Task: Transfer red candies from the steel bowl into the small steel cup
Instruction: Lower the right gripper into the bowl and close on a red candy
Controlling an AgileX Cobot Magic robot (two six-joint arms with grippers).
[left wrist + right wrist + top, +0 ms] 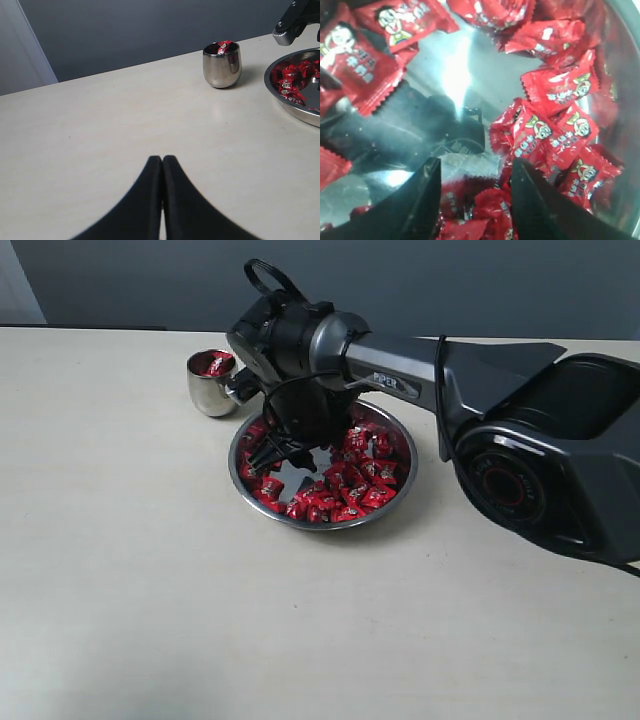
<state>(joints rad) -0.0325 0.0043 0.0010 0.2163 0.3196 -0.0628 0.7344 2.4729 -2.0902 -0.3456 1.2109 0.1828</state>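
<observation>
I'm doing the pick: right hand (476,169) hovering part-open, gripping nothing, over red candies (555,130) in the steel bowl (454,62); next, closing on one.

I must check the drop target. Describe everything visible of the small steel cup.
The small steel cup is a shiny, handleless tumbler with rounded sides that looks like polished steel. It stands upright on the pale table, apart from the steel bowl. At least one red candy shows inside at its rim.
</observation>
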